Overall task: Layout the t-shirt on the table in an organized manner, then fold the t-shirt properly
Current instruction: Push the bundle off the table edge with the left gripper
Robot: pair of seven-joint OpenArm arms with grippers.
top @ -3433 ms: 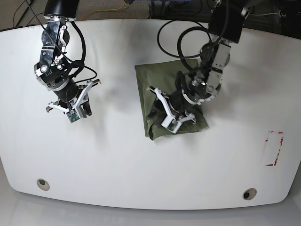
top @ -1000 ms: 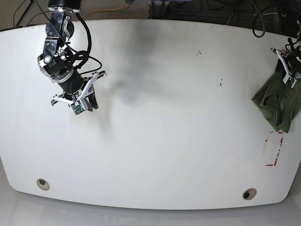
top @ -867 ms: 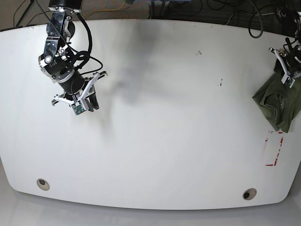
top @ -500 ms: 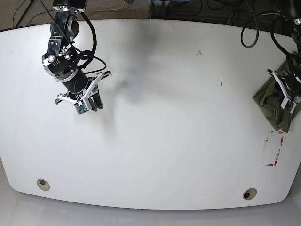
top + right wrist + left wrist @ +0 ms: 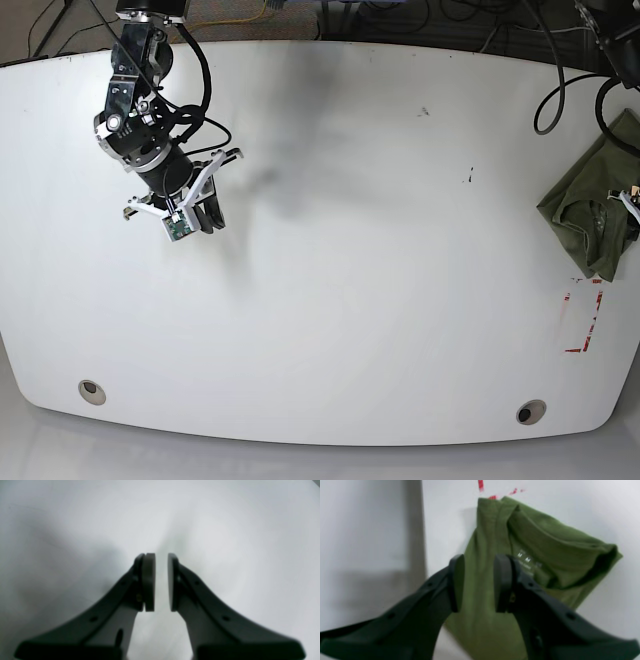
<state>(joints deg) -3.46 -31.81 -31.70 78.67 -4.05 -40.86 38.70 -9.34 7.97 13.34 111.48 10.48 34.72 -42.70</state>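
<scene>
The olive-green t-shirt (image 5: 585, 215) lies folded in a small bundle at the table's (image 5: 380, 300) right edge. In the left wrist view the t-shirt (image 5: 545, 545) has its collar label facing up. My left gripper (image 5: 478, 575) hangs over its left part, open, with nothing gripped between the pads. Only a sliver of that arm shows at the base view's right edge. My right gripper (image 5: 192, 215) hovers over the bare white top at the far left. Seen from its own wrist, the right gripper (image 5: 161, 580) is shut down to a thin slit with nothing in it.
A red tape mark (image 5: 583, 315) sits just in front of the shirt, and the tape (image 5: 481, 485) also shows past it in the left wrist view. Two grommet holes (image 5: 91, 390) (image 5: 530, 411) lie near the front edge. Small dark specks (image 5: 467, 178) dot the middle.
The shirt went from mid-table to the right edge in the left gripper. Over the last second that arm rose and slid off the right side; the right arm shifted slightly right.
</scene>
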